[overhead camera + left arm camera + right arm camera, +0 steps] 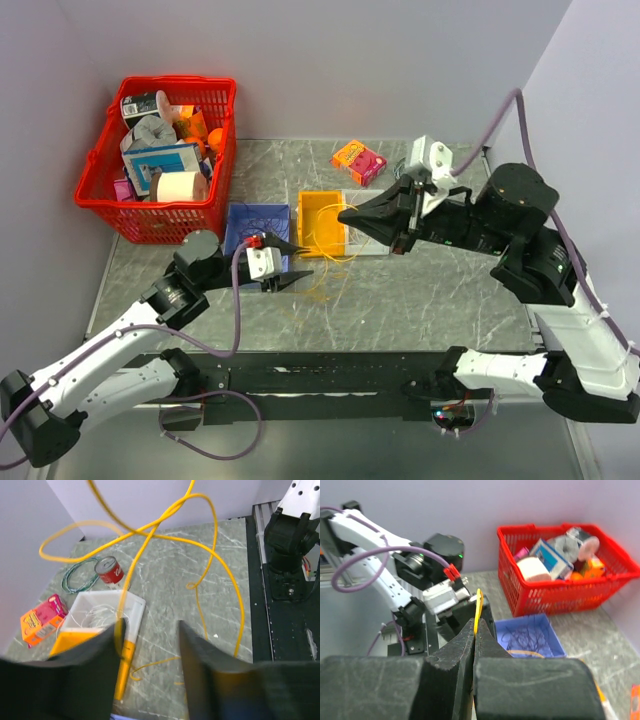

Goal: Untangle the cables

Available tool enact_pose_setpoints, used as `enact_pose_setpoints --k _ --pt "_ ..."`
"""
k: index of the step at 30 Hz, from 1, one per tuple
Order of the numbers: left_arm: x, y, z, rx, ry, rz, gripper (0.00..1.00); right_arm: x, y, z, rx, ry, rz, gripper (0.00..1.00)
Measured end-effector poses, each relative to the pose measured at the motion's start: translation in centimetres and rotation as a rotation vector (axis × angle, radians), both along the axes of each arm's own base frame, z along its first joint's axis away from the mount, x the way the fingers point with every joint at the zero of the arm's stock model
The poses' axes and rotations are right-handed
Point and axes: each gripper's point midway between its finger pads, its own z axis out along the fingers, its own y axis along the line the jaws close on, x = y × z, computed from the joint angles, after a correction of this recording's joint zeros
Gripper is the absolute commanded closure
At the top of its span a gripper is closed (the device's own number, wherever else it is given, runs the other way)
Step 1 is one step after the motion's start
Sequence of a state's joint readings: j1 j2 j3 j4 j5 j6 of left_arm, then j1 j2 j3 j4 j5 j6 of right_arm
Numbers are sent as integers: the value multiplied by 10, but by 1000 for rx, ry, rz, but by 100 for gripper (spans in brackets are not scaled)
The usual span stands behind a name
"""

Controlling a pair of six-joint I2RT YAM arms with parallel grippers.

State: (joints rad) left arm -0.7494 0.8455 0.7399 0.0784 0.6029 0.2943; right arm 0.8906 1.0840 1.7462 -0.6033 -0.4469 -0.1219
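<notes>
My right pincer (474, 626) was clamped shut on the one yellow cable (220, 565), which looped in the air over the table (450, 290). My left pincer (147, 630) stood half open, gripping nothing, that cable just beside one finger. Three trays sat in a row: purple cables (525, 639) in the blue tray (232, 230), then the orange tray (303, 225), then white cables (95, 616) in the white tray (136, 609). One red basket (178, 82) filled the far left corner. Bare table lay to the right.

No legible text anywhere. White marking on the red can (109, 571) just right of the white tray (138, 603), too blurred to read. Print on the orange-pink box (44, 619) behind that tray, likewise unreadable.
</notes>
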Motion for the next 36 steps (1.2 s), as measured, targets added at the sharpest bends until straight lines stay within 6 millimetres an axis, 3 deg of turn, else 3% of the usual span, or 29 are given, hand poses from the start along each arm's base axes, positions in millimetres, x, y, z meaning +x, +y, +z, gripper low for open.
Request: enact_pose_setpoints --k 1,3,6,10,13,15,19,26,29,36 --pt "0 -2 1 1 -10 -6 90 -3 -1 3 8 -11 9 100" --pt "0 -5 1 4 -20 -18 99 -6 -2 8 24 -28 18 100" --pt "1 -7 -1 11 -18 -19 99 -5 -4 8 28 -33 8 100" --pt "7 -3 -6 24 -34 23 99 13 -12 8 29 -29 -103 100" --pt "18 9 -33 75 -40 103 99 37 -28 9 31 -19 -253 100" --pt "24 21 -62 135 -20 153 99 56 -48 13 37 -14 -382 100" --pt "23 45 -110 250 23 216 99 76 -95 40 105 -43 -597 100" --pt "13 65 -129 314 -35 230 99 58 -153 87 244 -119 -770 100" --pt "11 75 -147 372 -62 239 99 48 -175 110 308 -160 -822 100" --pt "2 97 -187 517 -107 223 99 39 -203 142 373 -224 -911 100"
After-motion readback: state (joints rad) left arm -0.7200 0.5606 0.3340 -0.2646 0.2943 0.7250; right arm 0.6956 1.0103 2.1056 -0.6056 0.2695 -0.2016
